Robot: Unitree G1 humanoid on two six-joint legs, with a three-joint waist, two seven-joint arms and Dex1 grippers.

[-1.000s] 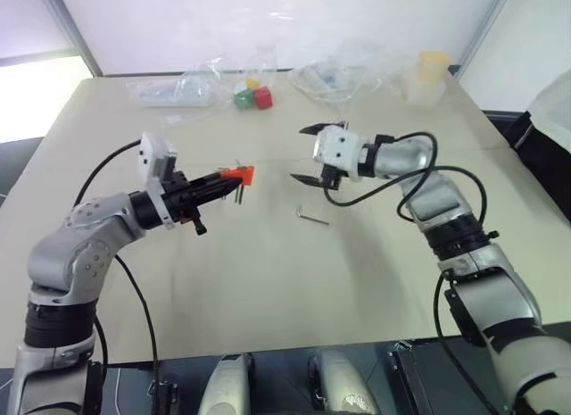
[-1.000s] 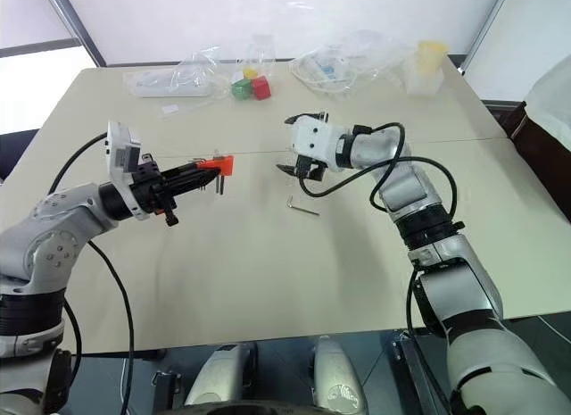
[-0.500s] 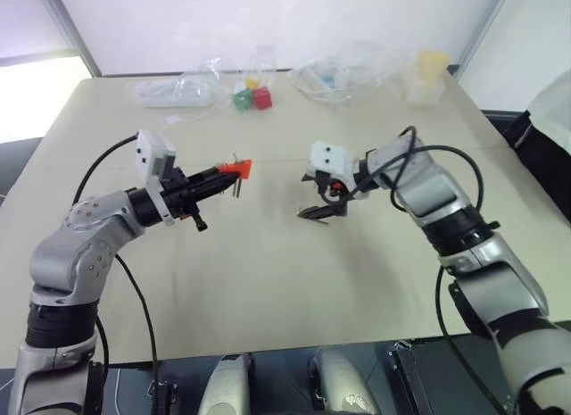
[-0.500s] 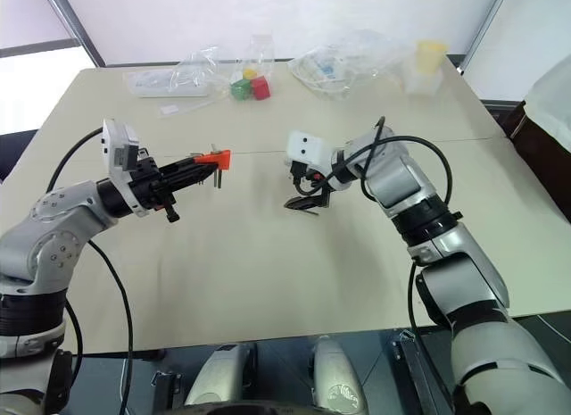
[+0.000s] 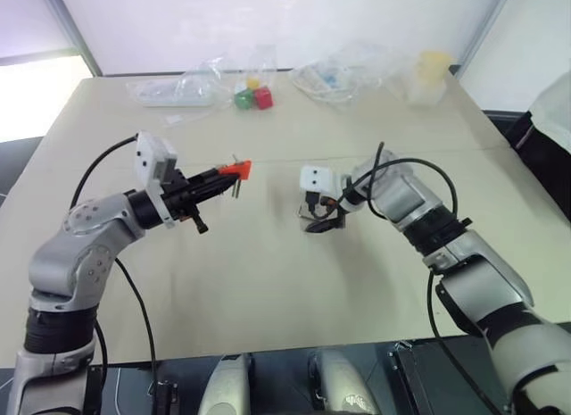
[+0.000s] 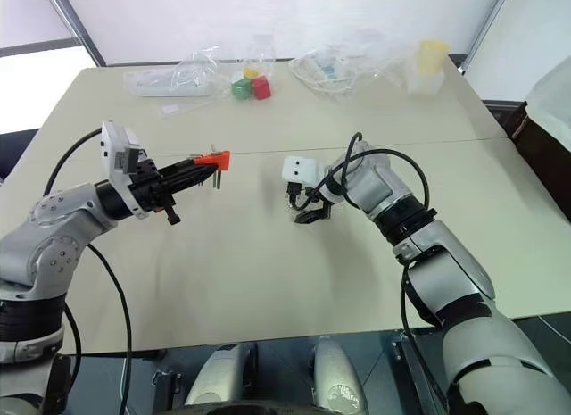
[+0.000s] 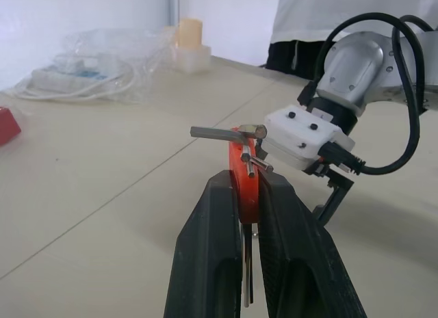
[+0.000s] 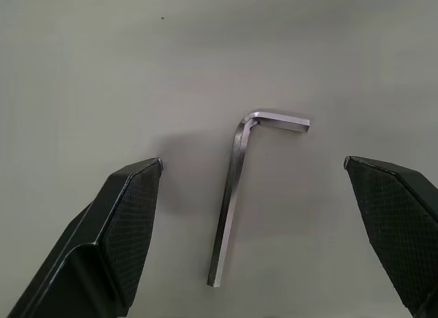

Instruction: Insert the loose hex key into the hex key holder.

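Observation:
The hex key holder (image 5: 237, 170) is a small orange-red block with short metal keys sticking out, held above the table at the left. My left gripper (image 5: 223, 175) is shut on it, level and pointing right; in the left wrist view its fingers (image 7: 219, 215) clamp the holder (image 7: 241, 169). The loose hex key (image 8: 233, 181), a thin grey L-shaped rod, lies flat on the table. My right gripper (image 5: 318, 220) hangs just over it, tilted down and open, one finger (image 8: 130, 215) on each side and neither touching it.
At the table's far edge lie a red cube (image 5: 263, 96), a green cube (image 5: 242, 100), clear plastic bags (image 5: 339, 74), a bagged power strip (image 5: 169, 92) and a yellow-topped container (image 5: 432, 71). A person's clothing (image 5: 553, 112) shows at the right.
My right gripper has come down toward the table and tipped downward, ending open over the loose hex key. The left gripper has stayed in place with the holder.

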